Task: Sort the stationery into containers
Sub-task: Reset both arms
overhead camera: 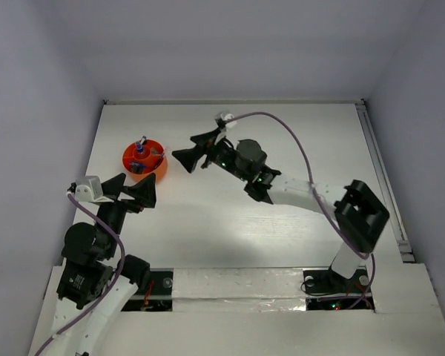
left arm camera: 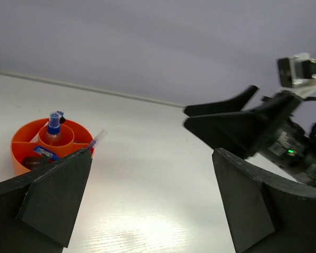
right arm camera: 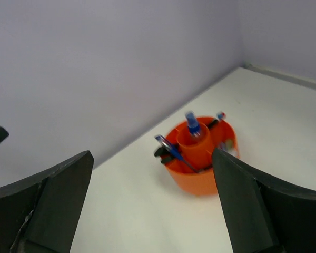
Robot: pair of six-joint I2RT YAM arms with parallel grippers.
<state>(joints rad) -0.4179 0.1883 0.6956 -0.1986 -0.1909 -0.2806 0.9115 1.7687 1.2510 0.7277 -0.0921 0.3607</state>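
- Step in hand: sorting judged at or near its end. Stationery seen only inside orange cup (overhead camera: 157, 167), none spotted loose on table (overhead camera: 297, 141) in any view.
- Orange cup: one. Round, divided inside, standing on far-left part of table.
- Blue-capped bottle (right arm camera: 192, 125): one, upright in centre compartment.
- Pens and markers in outer ring: at least three told apart.
  - Blue-clipped pen (right arm camera: 166, 145), leaning out over the rim.
  - Thin pen (right arm camera: 220, 116), tip poking up at the opposite side.
  - Dark marker (right arm camera: 160, 154), lying low.
  - Exact total not countable: too small and overlapped.
- Left claw (overhead camera: 130, 191): one. Jaws wide apart, holding nothing, placed just on near side of cup and not touching it.
- Right claw (overhead camera: 196, 149): one. Jaws wide apart, empty, to the right of cup and pointed toward it.
- Next move, as judged: look for any piece lying out of view. Failing that, draw both claws back from cup, steering clear of the leaning pens.
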